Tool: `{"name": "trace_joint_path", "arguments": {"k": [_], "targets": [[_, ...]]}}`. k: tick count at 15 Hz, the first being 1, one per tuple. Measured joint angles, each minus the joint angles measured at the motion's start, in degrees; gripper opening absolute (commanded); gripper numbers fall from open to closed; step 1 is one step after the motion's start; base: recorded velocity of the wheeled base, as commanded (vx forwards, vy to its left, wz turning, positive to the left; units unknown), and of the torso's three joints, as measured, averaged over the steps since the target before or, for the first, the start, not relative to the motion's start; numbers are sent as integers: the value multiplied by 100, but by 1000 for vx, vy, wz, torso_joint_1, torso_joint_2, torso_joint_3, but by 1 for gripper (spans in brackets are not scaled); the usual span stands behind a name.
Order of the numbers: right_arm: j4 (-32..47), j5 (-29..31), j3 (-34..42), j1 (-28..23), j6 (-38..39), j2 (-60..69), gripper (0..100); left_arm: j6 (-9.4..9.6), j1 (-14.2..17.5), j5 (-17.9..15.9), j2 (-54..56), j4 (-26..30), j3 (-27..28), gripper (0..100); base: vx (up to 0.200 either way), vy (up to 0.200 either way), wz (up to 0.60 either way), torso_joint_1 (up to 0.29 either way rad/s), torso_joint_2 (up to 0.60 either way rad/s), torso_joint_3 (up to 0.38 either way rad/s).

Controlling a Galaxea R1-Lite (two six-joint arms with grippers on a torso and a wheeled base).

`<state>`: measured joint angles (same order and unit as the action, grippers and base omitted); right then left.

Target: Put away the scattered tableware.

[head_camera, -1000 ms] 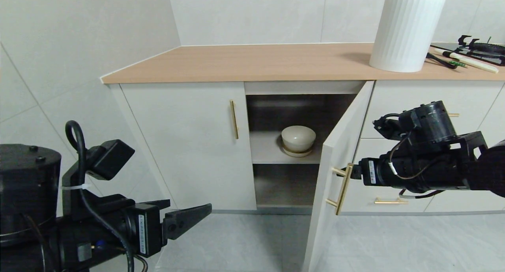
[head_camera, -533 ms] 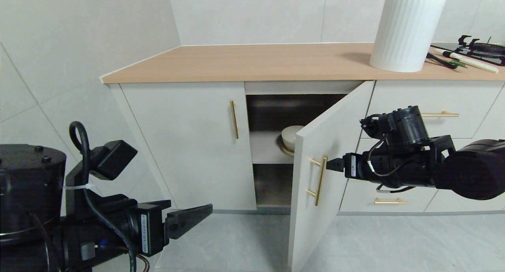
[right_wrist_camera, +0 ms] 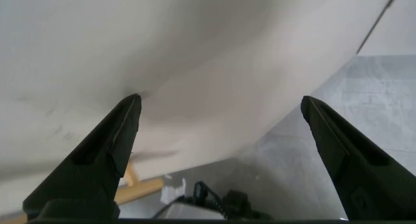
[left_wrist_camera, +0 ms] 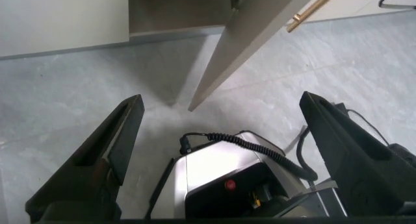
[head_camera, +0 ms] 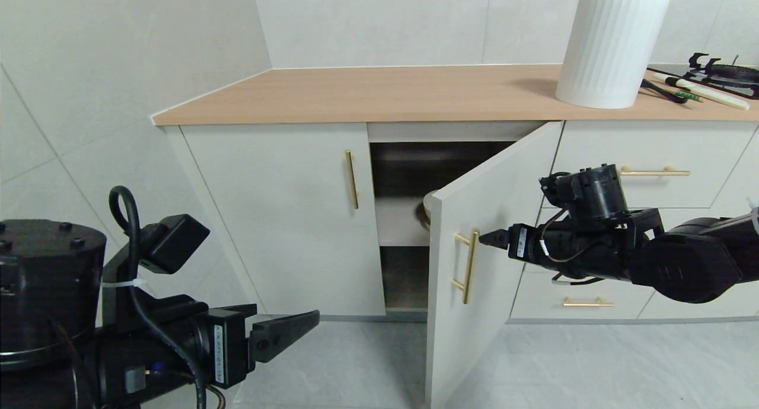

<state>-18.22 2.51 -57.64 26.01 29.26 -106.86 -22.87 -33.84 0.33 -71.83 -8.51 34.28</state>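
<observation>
The right gripper (head_camera: 490, 239) is held level against the outer face of the half-open cabinet door (head_camera: 483, 187), just beside the upper end of its handle (head_camera: 468, 265). Its tapered black fingers are spread wide apart, with nothing gripped; in the right wrist view the door's smooth, matte white panel is seen between them. The handle is a slim brass-coloured bar set upright on two short posts.

The bowl (head_camera: 426, 208) is kept on the shelf behind the door. Only a narrow, pale, rounded sliver is shown past the door's free edge. What lies beneath the bowl cannot be made out.

The left gripper (left_wrist_camera: 221, 102) is held low, well apart from the door and over the grey marbled floor (head_camera: 367, 355). Its fingers are also parted and empty.

Beyond the door's free edge, a second, closed door (head_camera: 278, 219) of the same white finish is seen. Above the door runs a wood-grain countertop (head_camera: 379, 92). On it, past the door's hinge side, a tall white ribbed cylinder (head_camera: 614, 47) stands, with some slender utensils (head_camera: 699, 90) cut off by the frame's edge.
</observation>
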Motion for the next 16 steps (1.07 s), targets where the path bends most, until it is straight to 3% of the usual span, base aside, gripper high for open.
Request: {"name": "trace_joint_path", "arguments": {"k": [8,16], "targets": [[-207,33,-63,94,534,-300,100,-4,0,-17,-6,2,9,100,200,0,0,-1,2,4],[-536,104,-518,91,1365,-573,100,-4,0,-17,-2,-24,0,100,0,0,0,0,0,0]]}}
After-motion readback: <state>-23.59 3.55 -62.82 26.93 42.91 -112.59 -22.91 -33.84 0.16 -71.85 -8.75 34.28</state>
